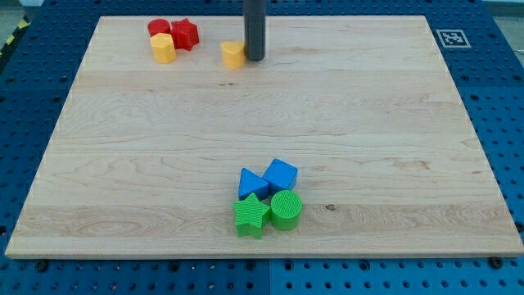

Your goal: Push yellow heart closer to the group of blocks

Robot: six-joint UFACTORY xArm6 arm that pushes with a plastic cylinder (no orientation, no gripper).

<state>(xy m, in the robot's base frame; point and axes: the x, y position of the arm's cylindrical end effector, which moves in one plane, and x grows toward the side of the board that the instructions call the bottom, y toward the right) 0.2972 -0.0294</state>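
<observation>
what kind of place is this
Probably a robotics lab bench: a wooden board on a blue pegboard table, a fiducial tag at the board's corner, and my tip beside the yellow heart.

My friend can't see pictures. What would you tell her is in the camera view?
My tip touches the right side of a yellow heart block near the top of a wooden board. Left of it sit a red cylinder, red star and yellow hexagon. Two blue and two green blocks cluster near the bottom.
</observation>
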